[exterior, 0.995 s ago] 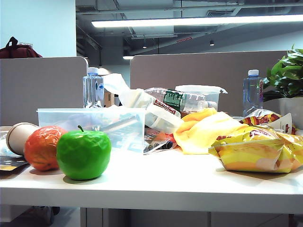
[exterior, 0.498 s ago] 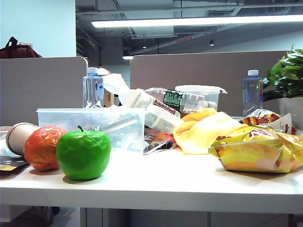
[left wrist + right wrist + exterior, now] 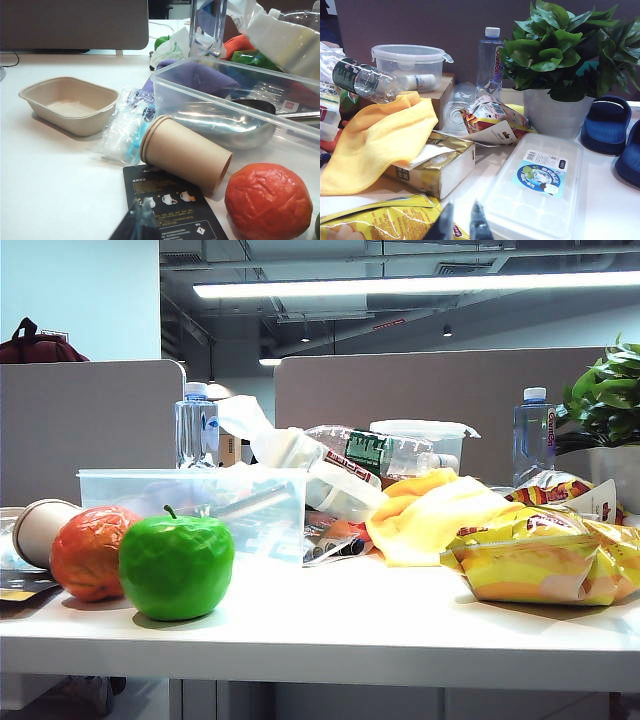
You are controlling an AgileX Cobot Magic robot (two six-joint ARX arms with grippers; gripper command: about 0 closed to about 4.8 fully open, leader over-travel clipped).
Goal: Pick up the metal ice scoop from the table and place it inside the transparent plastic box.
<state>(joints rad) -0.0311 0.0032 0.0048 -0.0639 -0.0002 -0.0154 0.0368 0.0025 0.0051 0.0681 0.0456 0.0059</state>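
The metal ice scoop [image 3: 225, 125] lies inside the transparent plastic box [image 3: 210, 87], its bowl against the near wall and its handle [image 3: 300, 116] running along the box. From the exterior view the handle [image 3: 250, 505] shows through the box [image 3: 190, 480] on the white table [image 3: 350, 630]. My left gripper [image 3: 141, 215] hovers shut over a black packet [image 3: 170, 205], well short of the box. My right gripper [image 3: 461, 222] hangs over a yellow snack bag, fingertips slightly apart with nothing between them. Neither gripper shows in the exterior view.
A green apple [image 3: 177, 565], an orange-red fruit [image 3: 267, 200] and a tipped paper cup [image 3: 185, 160] lie before the box. A pulp tray [image 3: 70, 102] and ice bag [image 3: 122, 127] sit beside it. Yellow cloth [image 3: 375, 135], lidded ice tray [image 3: 535, 185], potted plant [image 3: 565, 45] crowd the right.
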